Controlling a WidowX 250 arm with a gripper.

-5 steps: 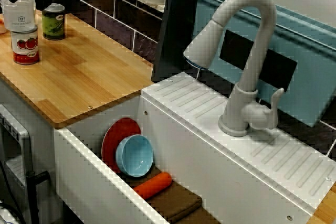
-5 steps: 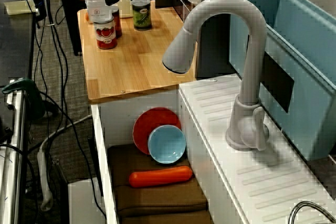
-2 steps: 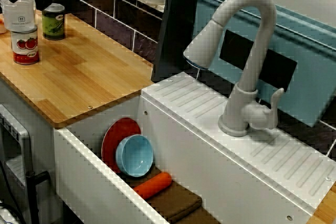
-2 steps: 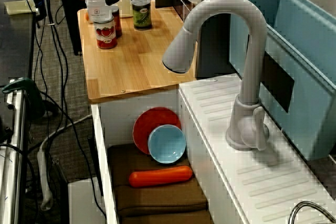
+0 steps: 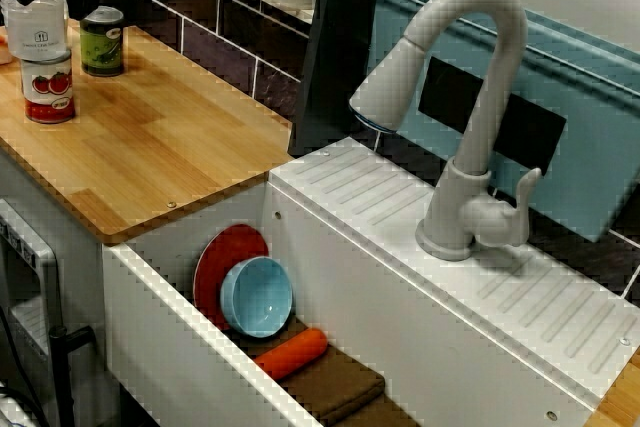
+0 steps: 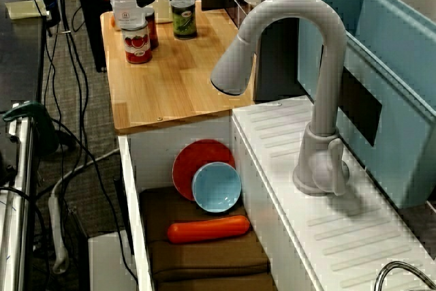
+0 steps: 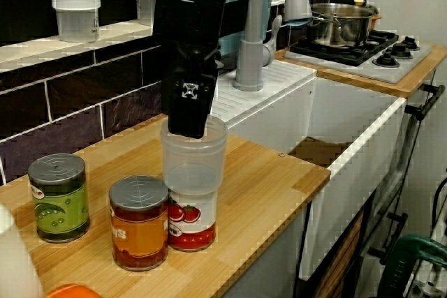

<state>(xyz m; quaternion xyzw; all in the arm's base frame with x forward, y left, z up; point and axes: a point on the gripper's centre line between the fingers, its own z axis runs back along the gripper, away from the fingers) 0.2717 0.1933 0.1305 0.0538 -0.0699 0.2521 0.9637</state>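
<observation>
Translucent plastic is what the black gripper [image 7: 188, 125] meets. In the view from the counter's end it hangs straight down over a clear cup [image 7: 193, 158], and one dark finger [image 7: 190, 106] with a small white mark covers the near rim. The other finger is hidden behind it, so we cannot tell whether the pair pinches the cup wall or stands spread.

The cup stands upright on the flat lid of a tomato can [image 7: 191, 225], at the far end of the wooden counter [image 7: 258, 179], well apart from the sink. We judge that the ribbed metal lid gives it a level seat and that the open mouth suits a reach from above.

Just beside this stack an orange-labelled can [image 7: 138, 222] touches the tomato can or nearly does, and a green-labelled can [image 7: 59, 197] sits a little further off. All three are squat steel cylinders with glossy paper wraps. The cup is thin, smooth and slightly tapered.

In the view over the sink, a red plate [image 5: 222, 259] and a pale blue bowl [image 5: 258, 296] lean against the white basin wall, and an orange carrot [image 5: 291, 354] lies on a brown cloth [image 5: 345, 387].
</observation>
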